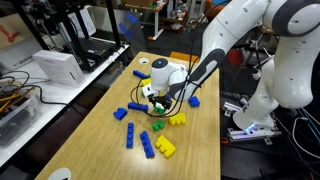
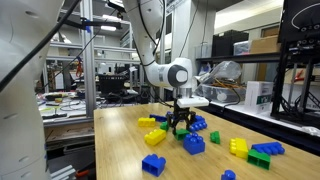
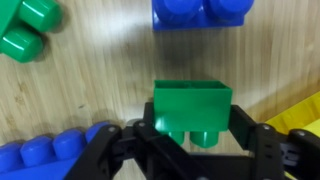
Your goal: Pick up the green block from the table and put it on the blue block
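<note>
In the wrist view the green block (image 3: 192,100) lies on its side on the wooden table (image 3: 100,90), its studs pointing back toward the wrist. My gripper (image 3: 192,123) is down around it, with a black finger on each side, and it is closing on the block. A short blue block (image 3: 205,12) lies just beyond it, a small gap apart. In both exterior views the gripper (image 1: 155,103) (image 2: 181,122) reaches down to the tabletop amid the scattered bricks, and its fingers hide part of the green block.
Another green brick (image 3: 25,28) lies at the upper left of the wrist view, a long blue brick (image 3: 50,155) at the lower left and a yellow brick (image 3: 300,112) at the right. More blue, yellow and green bricks (image 2: 265,152) lie scattered around.
</note>
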Available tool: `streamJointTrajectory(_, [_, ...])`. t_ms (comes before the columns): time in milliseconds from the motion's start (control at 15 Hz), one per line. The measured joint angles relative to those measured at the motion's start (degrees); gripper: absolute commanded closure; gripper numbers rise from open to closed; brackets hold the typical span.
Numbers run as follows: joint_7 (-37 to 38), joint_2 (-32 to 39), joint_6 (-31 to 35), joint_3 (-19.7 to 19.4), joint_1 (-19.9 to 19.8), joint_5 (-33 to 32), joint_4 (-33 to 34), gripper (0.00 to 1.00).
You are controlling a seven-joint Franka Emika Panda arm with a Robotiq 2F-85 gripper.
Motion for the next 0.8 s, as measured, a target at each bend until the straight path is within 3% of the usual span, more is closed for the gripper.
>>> streamJointTrajectory(400, [-0.47, -0.32, 0.57, 0.73, -0.29, 0.99, -0.21, 0.55])
streamJointTrajectory(600, [-9.15, -2.82, 0.35, 5.56, -3.42, 10.27, -0.23, 0.55])
streamJointTrajectory(800, [-22.17, -7.70, -2.12, 13.18, -10.10, 23.33, 0.08, 0.55])
